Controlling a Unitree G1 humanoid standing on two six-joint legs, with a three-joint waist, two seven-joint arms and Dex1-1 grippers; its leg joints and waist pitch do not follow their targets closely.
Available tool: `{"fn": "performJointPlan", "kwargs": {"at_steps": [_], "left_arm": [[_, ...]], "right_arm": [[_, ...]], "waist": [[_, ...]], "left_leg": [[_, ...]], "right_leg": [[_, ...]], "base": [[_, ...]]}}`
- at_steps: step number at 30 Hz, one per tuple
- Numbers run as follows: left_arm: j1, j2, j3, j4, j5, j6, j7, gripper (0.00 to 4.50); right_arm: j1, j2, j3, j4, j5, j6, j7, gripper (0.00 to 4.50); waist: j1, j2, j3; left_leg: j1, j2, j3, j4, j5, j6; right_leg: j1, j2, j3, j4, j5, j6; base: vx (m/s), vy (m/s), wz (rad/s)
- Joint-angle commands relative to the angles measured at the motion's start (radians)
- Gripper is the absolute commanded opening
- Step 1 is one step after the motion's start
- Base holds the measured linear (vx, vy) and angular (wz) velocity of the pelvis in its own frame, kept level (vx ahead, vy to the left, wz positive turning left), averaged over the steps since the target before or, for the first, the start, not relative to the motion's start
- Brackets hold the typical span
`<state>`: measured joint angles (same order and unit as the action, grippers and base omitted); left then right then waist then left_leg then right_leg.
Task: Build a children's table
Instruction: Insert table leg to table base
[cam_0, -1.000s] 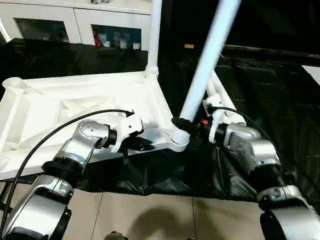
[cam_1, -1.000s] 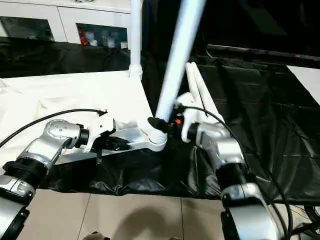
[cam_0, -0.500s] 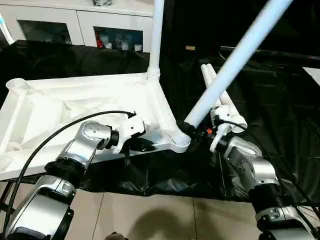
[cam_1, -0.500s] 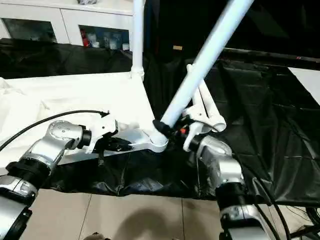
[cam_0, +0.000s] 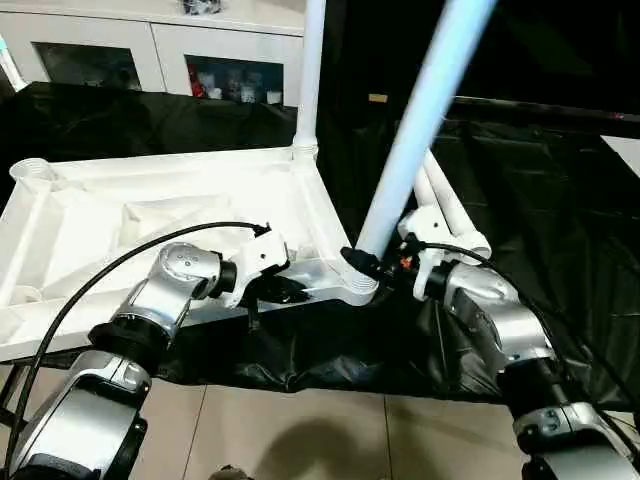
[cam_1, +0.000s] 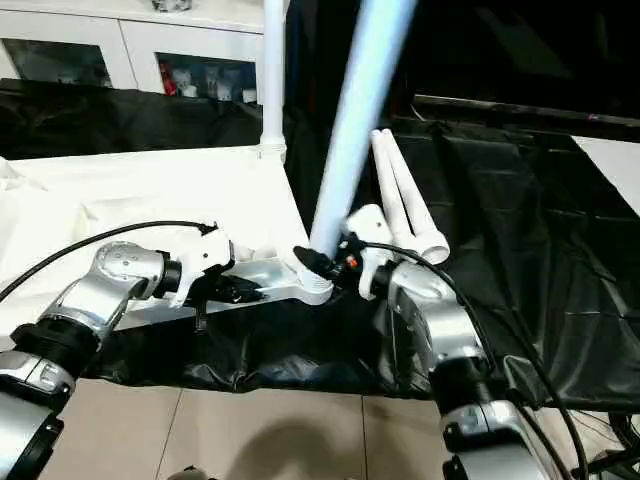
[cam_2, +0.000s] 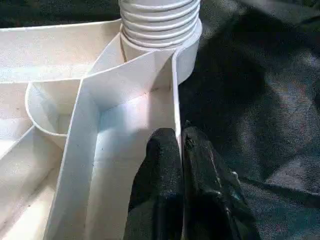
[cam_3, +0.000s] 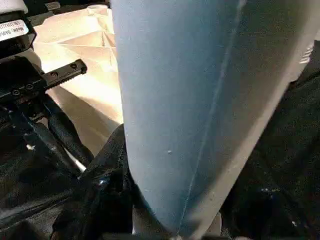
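Note:
The white table top (cam_0: 150, 215) lies upside down on the black-covered work table, ribs facing up. One white leg (cam_0: 310, 70) stands upright in its far right corner socket. A second leg (cam_0: 420, 120) leans slightly to the right at the near right corner socket (cam_0: 358, 288), its smooth lower end (cam_2: 160, 20) not seated in the socket. My right gripper (cam_0: 365, 265) is shut on this leg just above the socket. My left gripper (cam_2: 177, 160) is shut on the top's near rim wall, left of that socket. Two more legs (cam_0: 450, 215) lie on the cloth behind my right arm.
Black cloth (cam_0: 560, 200) covers the work table and hangs over its near edge. Tiled floor (cam_0: 300, 430) shows below. White cabinets with glass doors (cam_0: 150, 50) stand along the back wall.
The held leg tipped far to the right half a second ago and has swung back to steeper, with its foot staying at the corner socket. The left gripper has kept its hold.

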<state>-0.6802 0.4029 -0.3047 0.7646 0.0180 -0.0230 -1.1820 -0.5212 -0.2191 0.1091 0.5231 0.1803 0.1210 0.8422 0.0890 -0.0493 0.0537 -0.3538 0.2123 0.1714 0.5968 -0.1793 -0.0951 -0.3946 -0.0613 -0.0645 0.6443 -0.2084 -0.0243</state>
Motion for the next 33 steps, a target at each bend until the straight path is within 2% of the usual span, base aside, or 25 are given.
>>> {"fn": "performJointPlan", "kwargs": {"at_steps": [1,7,9,13,15,16,18,20,25,26,27,29,31,32,33], "left_arm": [[0.001,-0.008,0.006,-0.023,-0.011,-0.005,-0.021,0.00],[0.014,0.021,-0.008,-0.072,-0.028,0.003,-0.106,0.00],[0.018,0.048,-0.022,-0.095,-0.028,0.001,-0.160,0.00],[0.015,0.063,-0.028,-0.100,-0.029,-0.005,-0.189,0.00],[0.003,0.083,-0.032,-0.096,-0.023,-0.008,-0.217,0.00],[0.001,0.091,-0.032,-0.095,-0.022,-0.010,-0.229,0.00],[-0.001,0.101,-0.030,-0.093,-0.020,-0.012,-0.242,0.00],[-0.009,0.107,-0.026,-0.086,-0.016,-0.011,-0.242,0.00],[-0.020,0.099,-0.011,-0.082,-0.016,0.015,-0.209,0.00],[-0.032,0.078,0.006,-0.073,-0.017,0.045,-0.151,0.00],[-0.037,0.070,0.013,-0.071,-0.018,0.057,-0.129,0.00],[-0.055,0.033,0.039,-0.068,-0.020,0.104,-0.037,0.00],[-0.069,0.004,0.051,-0.071,-0.005,0.136,0.050,0.00],[-0.075,-0.021,0.056,-0.083,0.015,0.160,0.127,0.00],[-0.077,-0.031,0.059,-0.088,0.021,0.174,0.157,0.00]], "right_arm": [[0.022,-0.005,0.055,0.065,-0.028,0.044,0.053,1.86],[0.011,-0.010,0.082,0.084,-0.009,0.043,0.171,1.86],[0.030,-0.028,0.122,0.065,-0.012,0.038,0.250,1.86],[0.045,-0.038,0.142,0.049,-0.010,0.040,0.285,1.86],[0.059,-0.049,0.164,0.040,-0.018,0.031,0.321,1.86],[0.062,-0.051,0.171,0.041,-0.023,0.025,0.331,1.86],[0.062,-0.051,0.178,0.049,-0.032,0.011,0.345,1.86],[0.061,-0.047,0.179,0.060,-0.037,0.000,0.357,1.86],[0.030,-0.018,0.143,0.096,-0.035,-0.003,0.295,1.86],[-0.009,0.009,0.105,0.154,-0.045,-0.016,0.188,1.86],[-0.022,0.018,0.092,0.174,-0.047,-0.020,0.153,1.86],[-0.085,0.056,0.038,0.266,-0.051,-0.031,0.001,1.86],[-0.135,0.081,0.008,0.335,-0.049,-0.034,-0.098,1.86],[-0.165,0.093,0.001,0.378,-0.055,-0.040,-0.153,1.86],[-0.175,0.097,-0.001,0.393,-0.059,-0.044,-0.174,1.86]], "waist": [[-0.005,0.006,-0.058],[-0.002,0.004,-0.062],[-0.001,0.008,-0.061],[0.000,0.006,-0.061],[0.000,0.006,-0.055],[0.001,0.010,-0.055],[-0.001,0.008,-0.053],[-0.001,0.008,-0.054],[-0.004,0.008,-0.055],[-0.005,0.004,-0.054],[-0.009,0.007,-0.052],[-0.015,0.005,-0.054],[-0.016,0.006,-0.056],[-0.020,0.003,-0.056],[-0.022,0.005,-0.057]], "left_leg": [[0.005,0.022,-0.003,-0.075,-0.220,0.000],[0.001,0.022,-0.003,-0.074,-0.188,0.014],[0.004,0.024,-0.002,-0.075,-0.185,0.019],[0.007,0.025,-0.002,-0.078,-0.205,0.014],[0.011,0.026,-0.003,-0.083,-0.253,0.002],[0.013,0.026,-0.004,-0.084,-0.267,-0.002],[0.015,0.027,-0.007,-0.087,-0.299,-0.011],[0.016,0.028,-0.008,-0.087,-0.301,-0.013],[0.014,0.027,-0.009,-0.088,-0.299,-0.016],[0.016,0.028,-0.008,-0.088,-0.301,-0.019],[0.017,0.026,-0.009,-0.088,-0.313,-0.030],[0.012,0.024,-0.013,-0.088,-0.304,-0.049],[0.011,0.025,-0.013,-0.087,-0.292,-0.050],[0.007,0.025,-0.014,-0.088,-0.284,-0.051],[0.010,0.024,-0.011,-0.086,-0.283,-0.052]], "right_leg": [[0.044,-0.078,0.055,-0.096,-0.237,-0.167],[0.050,-0.080,0.055,-0.088,-0.166,-0.188],[0.047,-0.077,0.054,-0.087,-0.141,-0.195],[0.047,-0.076,0.053,-0.087,-0.146,-0.199],[0.043,-0.078,0.053,-0.095,-0.222,-0.189],[0.042,-0.080,0.054,-0.097,-0.243,-0.187],[0.040,-0.081,0.055,-0.104,-0.308,-0.174],[0.039,-0.083,0.056,-0.105,-0.312,-0.173],[0.040,-0.081,0.055,-0.102,-0.296,-0.181],[0.037,-0.081,0.056,-0.104,-0.308,-0.179],[0.033,-0.083,0.055,-0.104,-0.343,-0.181],[0.036,-0.086,0.053,-0.105,-0.387,-0.164],[0.037,-0.085,0.053,-0.105,-0.377,-0.158],[0.038,-0.083,0.052,-0.104,-0.351,-0.164],[0.034,-0.081,0.052,-0.102,-0.328,-0.172]], "base": [[0.000,0.000,0.00],[0.000,0.000,0.00],[0.000,0.000,0.00],[0.000,0.000,0.00],[0.000,0.000,0.00],[0.000,0.000,0.00],[0.000,0.000,0.00],[0.000,0.000,0.00],[0.000,0.000,0.00],[0.000,0.000,0.00],[0.000,0.000,0.00],[0.000,0.000,0.00],[0.000,0.000,0.00],[0.000,0.000,0.00],[0.000,0.000,0.00]]}}
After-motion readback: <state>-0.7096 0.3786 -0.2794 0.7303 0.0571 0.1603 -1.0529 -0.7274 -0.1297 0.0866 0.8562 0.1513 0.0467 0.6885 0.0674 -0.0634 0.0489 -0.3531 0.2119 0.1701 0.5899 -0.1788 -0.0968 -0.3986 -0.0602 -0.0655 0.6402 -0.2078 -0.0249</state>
